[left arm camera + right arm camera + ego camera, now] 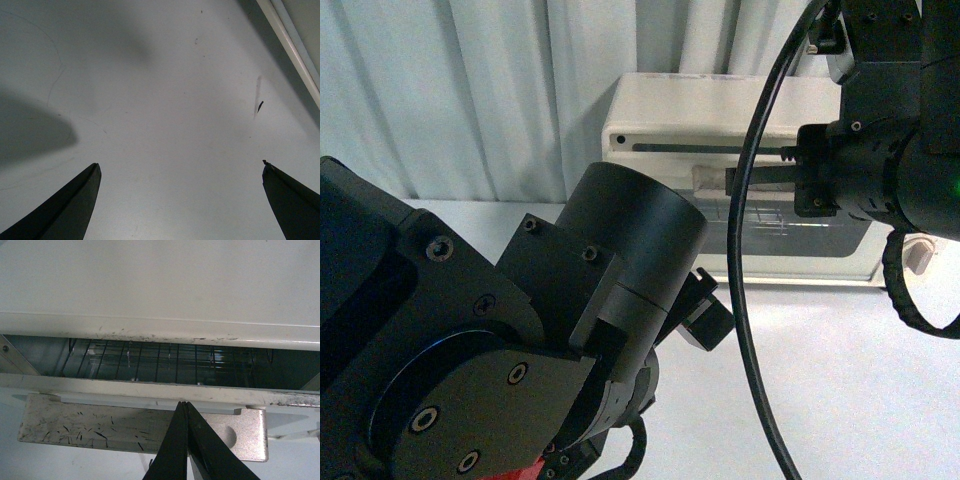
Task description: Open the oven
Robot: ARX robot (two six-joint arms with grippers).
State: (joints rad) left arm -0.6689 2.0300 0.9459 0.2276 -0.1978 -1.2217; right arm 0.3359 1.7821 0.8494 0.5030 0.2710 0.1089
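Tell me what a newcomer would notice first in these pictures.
In the front view the black left arm fills the foreground, half hiding the cream oven behind it. The right wrist view shows the door cracked open, the wire rack visible through the gap, and the right end effector shut, its tips over the scuffed bar handle. The left end effector hangs open over the white table.

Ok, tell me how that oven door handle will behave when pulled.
The door handle looks like stiff flat metal, so it probably won't flex. Its smooth, scuffed face may let the right fingers slip. The small oven might slide on the table.
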